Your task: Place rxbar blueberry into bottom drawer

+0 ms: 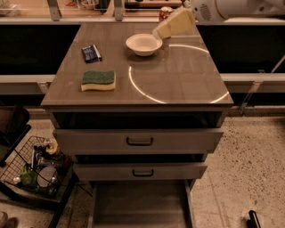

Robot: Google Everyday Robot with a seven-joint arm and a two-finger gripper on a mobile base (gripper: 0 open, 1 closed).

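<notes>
The rxbar blueberry, a small dark-blue wrapper with white markings, lies flat at the back left of the cabinet top. The bottom drawer is pulled out below the two upper drawers and shows a flat grey floor. My gripper comes in from the upper right on a white arm. It hangs over the back of the top, just right of the white bowl and well to the right of the bar. It holds nothing that I can see.
A green-and-yellow sponge lies at the front left of the top. A red can stands at the back, partly behind the gripper. A wire basket with clutter sits on the floor at left. The two upper drawers are slightly open.
</notes>
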